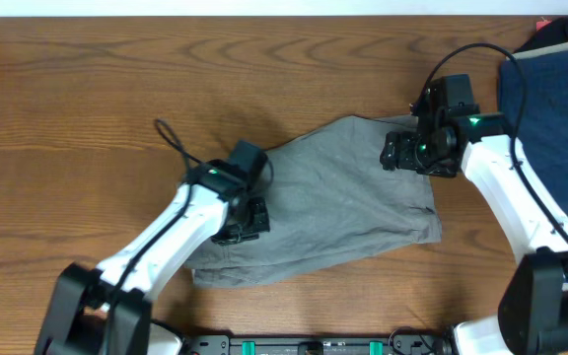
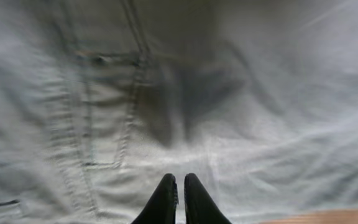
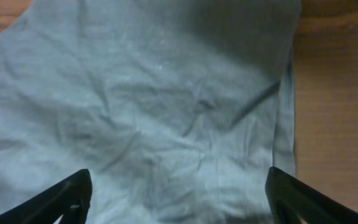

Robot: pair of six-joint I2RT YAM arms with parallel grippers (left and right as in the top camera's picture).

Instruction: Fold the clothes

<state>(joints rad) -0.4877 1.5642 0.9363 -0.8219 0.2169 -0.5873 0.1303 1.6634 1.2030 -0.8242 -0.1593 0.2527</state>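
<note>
The light grey shorts lie spread and wrinkled in the middle of the wooden table. My left gripper hovers over their left part; in the left wrist view its fingers are shut and empty above the fabric with a stitched pocket. My right gripper is over the shorts' upper right edge; in the right wrist view its fingers are wide open above the wrinkled cloth, holding nothing.
A larger dark blue garment lies at the right edge of the table, beside my right arm. Bare wood extends left and behind the shorts. A black cable loops from the left arm.
</note>
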